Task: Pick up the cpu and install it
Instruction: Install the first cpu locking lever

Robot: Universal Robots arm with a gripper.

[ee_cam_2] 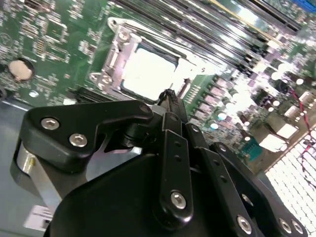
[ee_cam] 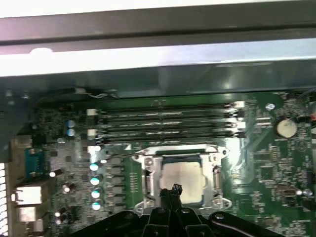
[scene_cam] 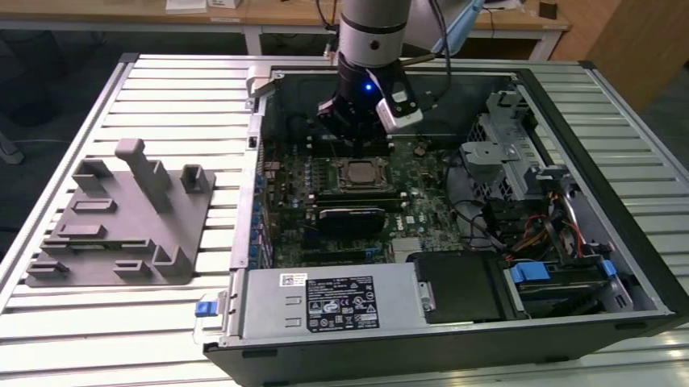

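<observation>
Already seated in the metal socket frame point(ee_cam: 216, 174): flat square silvery cpu point(ee_cam: 186, 177). Black hand point(ee_cam: 171, 189) just above frame, pressed together, empty.

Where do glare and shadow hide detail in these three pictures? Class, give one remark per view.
Second wrist view: glare bleaches the top of the cpu to white, and the gripper stands dark before it. First wrist view: a bright reflected band runs along the case wall. Exterior view: even room light, with the motherboard in shade.
</observation>
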